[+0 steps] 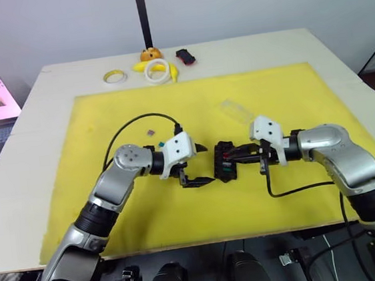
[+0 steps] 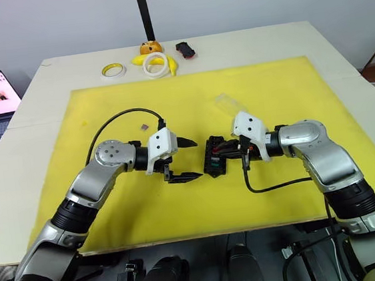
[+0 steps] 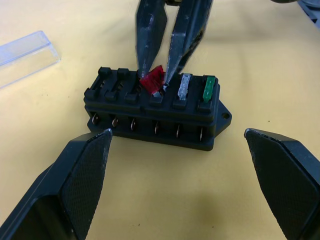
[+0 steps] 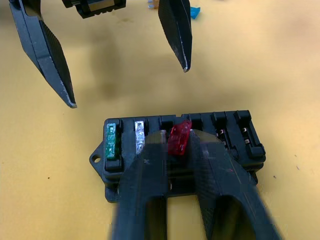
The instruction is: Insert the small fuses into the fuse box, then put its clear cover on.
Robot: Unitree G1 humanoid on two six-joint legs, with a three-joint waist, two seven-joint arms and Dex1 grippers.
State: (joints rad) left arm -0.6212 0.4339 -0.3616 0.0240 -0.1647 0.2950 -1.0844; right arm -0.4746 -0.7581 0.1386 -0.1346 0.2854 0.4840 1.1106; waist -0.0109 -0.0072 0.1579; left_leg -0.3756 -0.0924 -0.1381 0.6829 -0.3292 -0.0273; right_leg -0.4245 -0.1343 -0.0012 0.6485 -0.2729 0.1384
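The right gripper [image 3: 162,75] has its two black fingers pinched on a red fuse [image 3: 152,79], holding it tilted at a slot near the middle of the fuse box [image 3: 155,112]; the fuse's lower edge is at the slot mouth and not fully seated. In the same row, a grey fuse [image 3: 184,86] and a green fuse [image 3: 209,89] sit upright in the two slots beside it, the green one at the end of the box near its mounting ear, while the slots on the other side of the red fuse hold no fuse. The left gripper [image 2: 183,160] has its fingers spread wide apart, hovering just beside the box on the robot's left without touching it and holding nothing. The fuse box lies on the yellow mat [image 1: 115,215] between the two grippers, near the middle of the mat. The clear cover [image 1: 237,110] lies flat on the mat beyond the right gripper, apart from the box. A blue fuse [image 1: 162,144] and a small purple fuse [image 1: 150,131] lie loose on the mat near the left wrist. At the far edge of the table [image 1: 25,130] are two tape rings [image 1: 157,70], a banana [image 1: 141,66] and a small black and red toy car [image 1: 185,56].
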